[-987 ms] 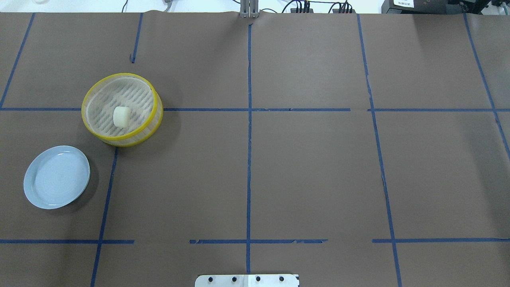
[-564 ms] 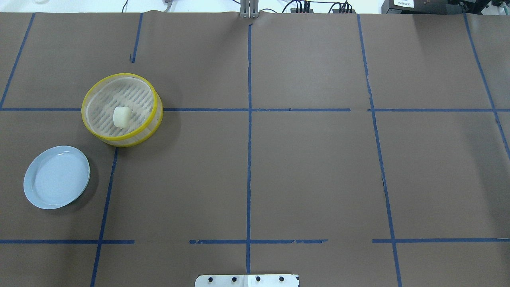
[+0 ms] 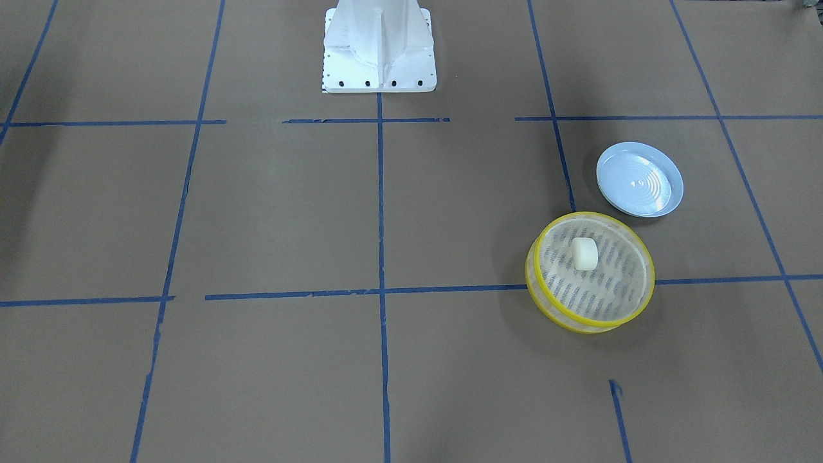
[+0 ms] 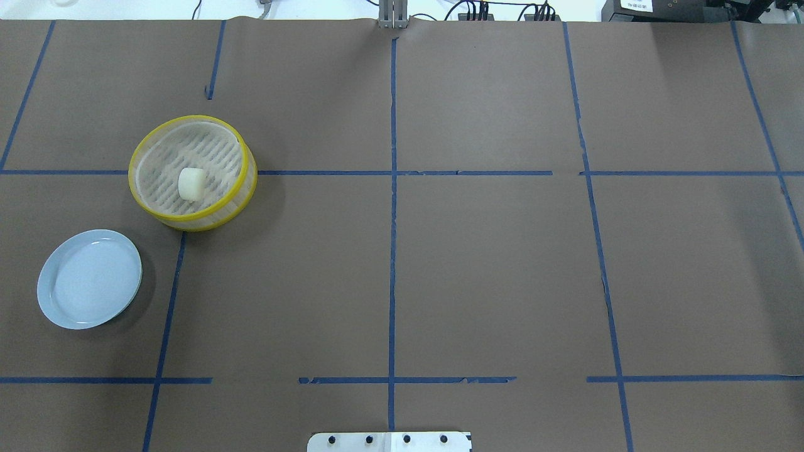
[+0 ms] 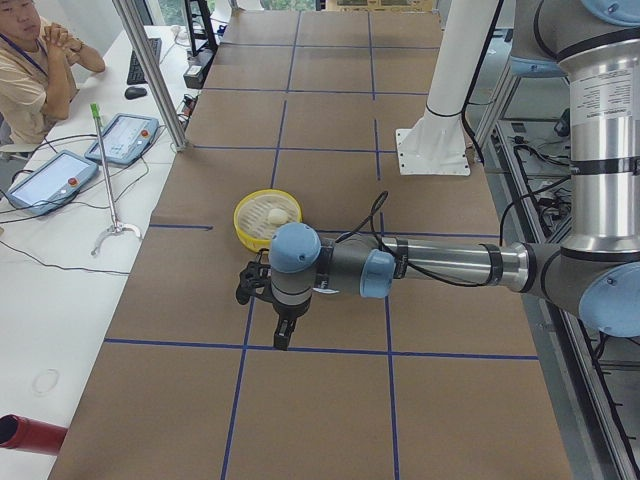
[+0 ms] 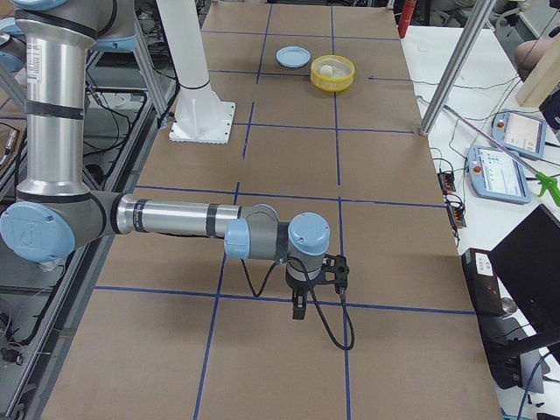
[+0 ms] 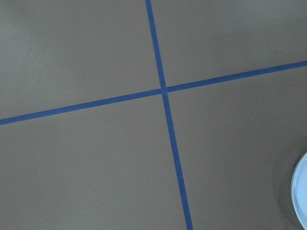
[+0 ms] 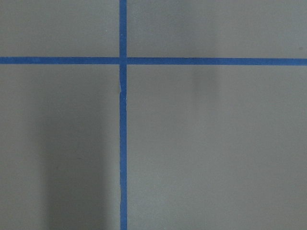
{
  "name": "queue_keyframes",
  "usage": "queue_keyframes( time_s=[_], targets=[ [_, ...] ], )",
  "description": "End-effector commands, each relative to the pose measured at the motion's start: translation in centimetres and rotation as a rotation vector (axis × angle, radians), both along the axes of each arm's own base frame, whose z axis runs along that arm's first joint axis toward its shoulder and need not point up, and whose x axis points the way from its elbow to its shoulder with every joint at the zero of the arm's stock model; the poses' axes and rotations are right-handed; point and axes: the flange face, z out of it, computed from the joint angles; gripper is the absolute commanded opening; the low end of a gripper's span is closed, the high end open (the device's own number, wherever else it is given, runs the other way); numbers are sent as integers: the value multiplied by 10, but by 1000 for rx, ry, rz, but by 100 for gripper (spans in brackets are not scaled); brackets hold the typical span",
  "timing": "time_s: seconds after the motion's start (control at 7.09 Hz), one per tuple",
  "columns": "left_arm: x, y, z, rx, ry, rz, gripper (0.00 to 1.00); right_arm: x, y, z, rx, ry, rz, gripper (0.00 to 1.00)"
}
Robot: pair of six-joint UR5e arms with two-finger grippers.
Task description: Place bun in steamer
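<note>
The cream-white bun [image 4: 190, 184] lies on the slotted floor of the yellow-rimmed steamer [image 4: 221, 215] at the table's left. It also shows in the front view [image 3: 584, 253] inside the steamer [image 3: 566, 318]. No gripper shows in the overhead or front views. My left gripper [image 5: 282, 338] shows only in the exterior left view, hanging above the table near the steamer [image 5: 248, 232]; I cannot tell if it is open or shut. My right gripper [image 6: 297, 308] shows only in the exterior right view, far from the steamer [image 6: 332, 83]; I cannot tell its state.
A pale blue plate [image 4: 88, 279] sits on the table near the steamer, on the robot's side of it; its edge shows in the left wrist view [image 7: 301, 196]. A white post stands at the table's middle edge. Blue tape lines cross the brown table.
</note>
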Motion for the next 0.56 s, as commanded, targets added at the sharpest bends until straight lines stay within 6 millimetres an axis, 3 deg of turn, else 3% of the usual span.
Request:
queue_keyframes(
  time_s=[0.0,0.28,0.42],
  targets=[
    [29,0,4,-53,-4,67,100,0,0,0,0,0,0,100],
    [27,4,12,-73,-4,64,100,0,0,0,0,0,0,100],
    [13,1,9,-89,-3,32,100,0,0,0,0,0,0,100]
  ],
)
